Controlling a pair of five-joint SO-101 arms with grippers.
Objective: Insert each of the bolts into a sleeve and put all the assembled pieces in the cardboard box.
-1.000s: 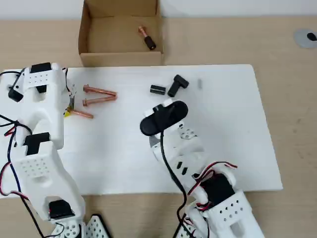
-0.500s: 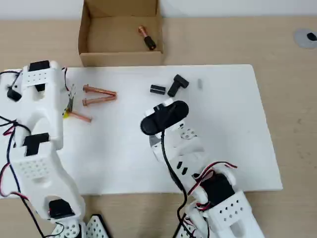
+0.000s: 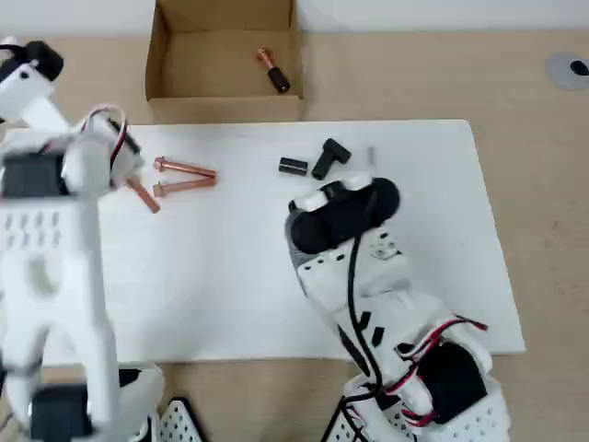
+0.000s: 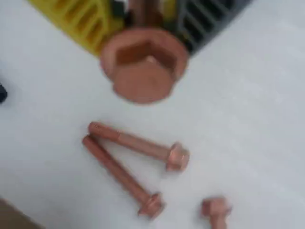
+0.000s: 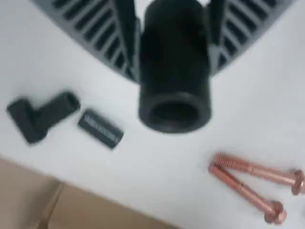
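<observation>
My left gripper [image 4: 145, 14] is shut on a copper bolt [image 4: 144, 64], whose head points up at the wrist camera. Two more copper bolts [image 4: 138, 145] [image 4: 121, 176] lie side by side below it, also seen as bolts [image 3: 184, 168] [image 3: 184, 187] in the high view. A bolt [image 3: 143, 193] slants out from under the raised left arm [image 3: 55, 175]. My right gripper [image 5: 171, 43] is shut on a black sleeve [image 5: 174, 109], held above the board. Loose black sleeves [image 5: 100, 128] [image 5: 43, 114] lie beyond it. The cardboard box [image 3: 166, 64] holds one assembled piece [image 3: 273, 71].
A white board [image 3: 433, 239] covers the wooden table. The right arm [image 3: 345, 216] stands just short of the three loose sleeves [image 3: 293, 167] [image 3: 329, 157]. Another bolt head [image 4: 215, 210] shows at the edge of the left wrist view. The box sits beyond the board's far edge.
The left arm has risen high and the bolt by it has turned steeper. The right arm has shifted to the right and a little toward the loose sleeves.
</observation>
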